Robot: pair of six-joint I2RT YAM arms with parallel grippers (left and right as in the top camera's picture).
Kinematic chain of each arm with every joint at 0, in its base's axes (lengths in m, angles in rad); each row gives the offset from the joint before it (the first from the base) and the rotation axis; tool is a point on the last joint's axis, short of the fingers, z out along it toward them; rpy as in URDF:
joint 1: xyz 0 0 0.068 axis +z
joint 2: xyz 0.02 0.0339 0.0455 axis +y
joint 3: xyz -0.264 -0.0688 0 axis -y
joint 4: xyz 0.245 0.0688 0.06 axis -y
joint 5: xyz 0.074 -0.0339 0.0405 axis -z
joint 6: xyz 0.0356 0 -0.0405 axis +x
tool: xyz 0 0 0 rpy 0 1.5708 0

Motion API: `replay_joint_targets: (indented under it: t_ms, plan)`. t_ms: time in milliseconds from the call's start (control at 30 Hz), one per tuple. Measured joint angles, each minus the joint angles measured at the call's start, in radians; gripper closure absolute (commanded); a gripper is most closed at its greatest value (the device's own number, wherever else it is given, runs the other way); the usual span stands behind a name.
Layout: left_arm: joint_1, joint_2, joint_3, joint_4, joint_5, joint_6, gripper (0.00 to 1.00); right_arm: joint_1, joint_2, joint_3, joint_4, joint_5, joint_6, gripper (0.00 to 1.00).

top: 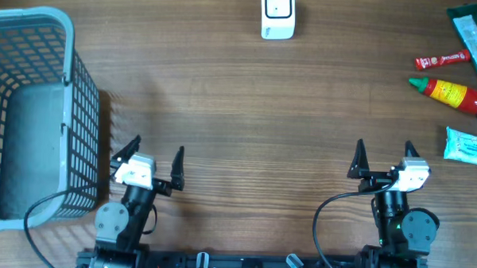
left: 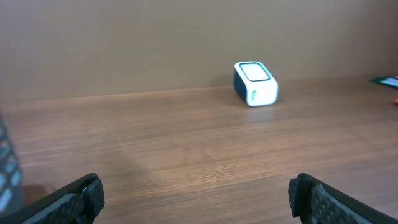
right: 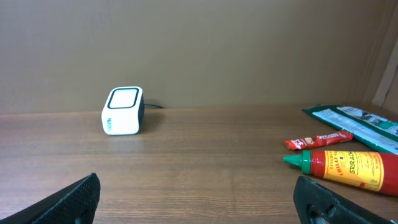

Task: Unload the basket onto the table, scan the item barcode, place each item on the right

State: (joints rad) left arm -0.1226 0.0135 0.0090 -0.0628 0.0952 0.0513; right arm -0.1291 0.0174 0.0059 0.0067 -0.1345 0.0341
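Observation:
A white barcode scanner (top: 277, 14) (left: 255, 83) (right: 123, 111) stands at the far middle edge of the wooden table. The items lie at the right side: a red chilli sauce bottle with a green cap (top: 449, 92) (right: 345, 165), a small red sachet (top: 442, 59) (right: 318, 139), a dark green packet (top: 474, 39) (right: 360, 123) and a light blue packet (top: 469, 147). My left gripper (top: 156, 157) (left: 196, 194) hangs open near the front left, holding nothing. Near the front right, my right gripper (top: 383, 157) (right: 198, 194) is open and empty, well short of the bottle.
A light blue wire basket (top: 68, 112) stands at the left edge, next to my left arm; its mesh shows at the left border of the left wrist view. Black cables loop beside both arm bases at the front edge.

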Motion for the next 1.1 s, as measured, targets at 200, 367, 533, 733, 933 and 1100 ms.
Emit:
replay_joint_targets:
  t_ms: [200,367,533,733,933,1100]
  plan:
    - [0.07,0.0,0.0,-0.001,-0.007,-0.004,0.0,0.0,0.0,0.0,0.0,0.0,0.0,0.0]
    - [0.076,0.0,0.0,-0.001,-0.011,-0.004,0.0,0.0,0.0,0.0,0.0,0.0,0.0,0.0]
    - [0.079,0.0,0.0,-0.001,-0.012,-0.004,0.0,0.0,0.0,0.0,0.0,0.0,0.0,0.0]
    - [0.079,0.0,0.0,-0.001,-0.012,-0.004,0.0,0.0,0.0,0.0,0.0,0.0,0.0,0.0]
    - [0.079,0.0,0.0,-0.001,-0.012,-0.004,0.0,0.0,0.0,0.0,0.0,0.0,0.0,0.0]
    - [0.079,0.0,0.0,-0.001,-0.012,-0.004,0.0,0.0,0.0,0.0,0.0,0.0,0.0,0.0]
